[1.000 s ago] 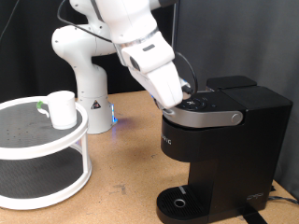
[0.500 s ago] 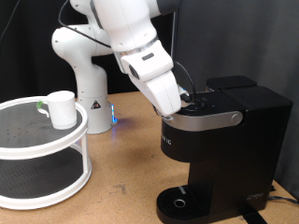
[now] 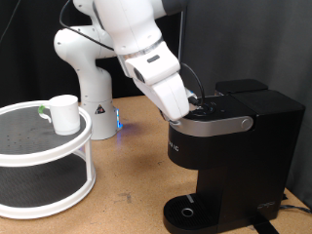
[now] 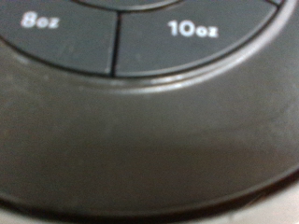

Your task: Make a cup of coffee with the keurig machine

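Keurig machine (image 3: pixel 229 156): nearest, black, lid down; drip tray (image 3: pixel 186 212) bare.
Gripper (image 3: pixel 193 105): pressed to the machine's lid top; jaw state, cannot tell.
Buttons: "8oz" (image 4: pixel 45 21), "10oz" (image 4: pixel 193 29) fill the wrist view.
Cup (image 3: pixel 64 113): well apart from the machine, on a white round shelf (image 3: pixel 58 146).

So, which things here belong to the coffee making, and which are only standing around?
For the job:
- boxy black keurig machine, its 10oz button in the wrist view
- white cup
- gripper, at the machine's lid

Standing around:
- white round two-tier shelf under the cup
- brown table
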You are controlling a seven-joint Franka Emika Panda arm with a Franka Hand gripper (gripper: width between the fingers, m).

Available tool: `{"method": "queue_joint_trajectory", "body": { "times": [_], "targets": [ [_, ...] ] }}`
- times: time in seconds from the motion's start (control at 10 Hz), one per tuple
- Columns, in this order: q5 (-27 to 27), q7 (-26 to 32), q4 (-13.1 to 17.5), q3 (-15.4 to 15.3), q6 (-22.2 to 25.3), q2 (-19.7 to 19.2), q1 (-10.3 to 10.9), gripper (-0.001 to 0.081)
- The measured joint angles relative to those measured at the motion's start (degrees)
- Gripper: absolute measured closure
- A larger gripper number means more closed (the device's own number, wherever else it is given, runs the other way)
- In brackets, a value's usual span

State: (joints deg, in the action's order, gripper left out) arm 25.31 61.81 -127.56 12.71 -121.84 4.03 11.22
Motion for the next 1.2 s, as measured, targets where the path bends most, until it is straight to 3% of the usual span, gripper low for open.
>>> {"method": "queue_joint_trajectory", "body": {
  "times": [0.4,0.8,1.0,1.1,1.2],
  "targets": [
    [3.16,3.2,-0.5,0.86,0.83,0.97,-0.07,0.0806],
    [11.03,5.26,0.21,2.76,3.69,4.23,-0.25,0.0806],
    [11.82,4.32,2.51,3.44,8.58,4.84,-0.25,0.0806],
    [11.76,4.32,2.28,3.38,8.06,4.8,-0.25,0.0806],
    [13.26,4.39,1.14,3.07,3.67,5.16,-0.23,0.0806]
  ]
}}
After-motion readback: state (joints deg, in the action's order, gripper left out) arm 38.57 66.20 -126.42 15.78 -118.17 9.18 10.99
